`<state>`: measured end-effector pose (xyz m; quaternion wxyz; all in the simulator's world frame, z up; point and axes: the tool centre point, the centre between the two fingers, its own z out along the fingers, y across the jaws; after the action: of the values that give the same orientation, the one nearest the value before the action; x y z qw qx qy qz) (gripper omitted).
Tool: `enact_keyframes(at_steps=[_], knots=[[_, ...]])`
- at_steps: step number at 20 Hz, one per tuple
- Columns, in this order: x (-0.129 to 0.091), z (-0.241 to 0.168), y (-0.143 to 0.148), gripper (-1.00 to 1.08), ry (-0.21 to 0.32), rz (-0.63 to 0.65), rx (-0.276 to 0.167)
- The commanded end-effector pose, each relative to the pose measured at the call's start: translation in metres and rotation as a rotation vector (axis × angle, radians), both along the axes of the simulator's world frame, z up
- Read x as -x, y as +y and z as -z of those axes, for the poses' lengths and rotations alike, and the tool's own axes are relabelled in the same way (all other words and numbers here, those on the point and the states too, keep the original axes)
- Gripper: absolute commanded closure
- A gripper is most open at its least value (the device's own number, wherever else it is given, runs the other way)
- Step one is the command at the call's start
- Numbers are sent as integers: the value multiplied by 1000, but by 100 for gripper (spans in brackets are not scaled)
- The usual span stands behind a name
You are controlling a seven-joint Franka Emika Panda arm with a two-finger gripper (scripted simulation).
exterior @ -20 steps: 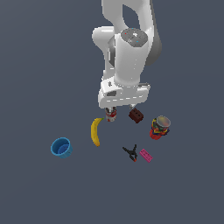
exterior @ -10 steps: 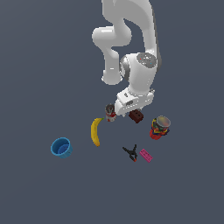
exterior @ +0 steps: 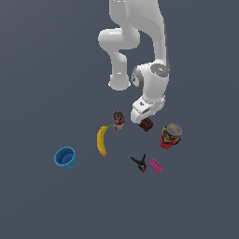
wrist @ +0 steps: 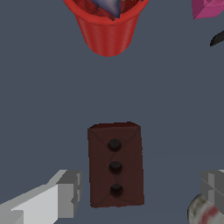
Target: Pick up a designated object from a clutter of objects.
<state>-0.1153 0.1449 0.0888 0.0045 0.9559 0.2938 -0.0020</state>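
The dark reddish-brown block [exterior: 146, 124] with round holes lies on the grey floor among the clutter. In the wrist view the block [wrist: 116, 164] lies lengthwise between my two fingers, one finger [wrist: 65, 194] on one side and the other [wrist: 214, 183] on the far side, with gaps on both sides. My gripper [exterior: 141, 117] hangs just above the block and is open and empty; it also shows in the wrist view [wrist: 139, 189]. I cannot tell whether the fingertips reach down to the block's sides.
A small red-labelled can [exterior: 118, 120] stands close by on the exterior view's left of the block, and a large colourful can [exterior: 171, 136] on its right. A banana [exterior: 101, 140], blue cup [exterior: 65, 157], black clamp [exterior: 139, 163] and pink piece [exterior: 155, 165] lie nearer the camera.
The arm has swung from over the small can toward the exterior view's right and come down, so the hand now sits over the brown block. No object has moved.
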Motion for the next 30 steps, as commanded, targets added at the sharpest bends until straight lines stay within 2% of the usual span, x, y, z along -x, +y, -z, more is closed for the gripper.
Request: enact_keyframes(at_steps=[1, 12, 24, 30], knots=[[7, 6, 5, -92, -1, -22, -5], [14, 15, 9, -92, 0, -40, -9], [15, 55, 9, -92, -1, -43, -10], [14, 62, 10, -92, -1, -43, -10]])
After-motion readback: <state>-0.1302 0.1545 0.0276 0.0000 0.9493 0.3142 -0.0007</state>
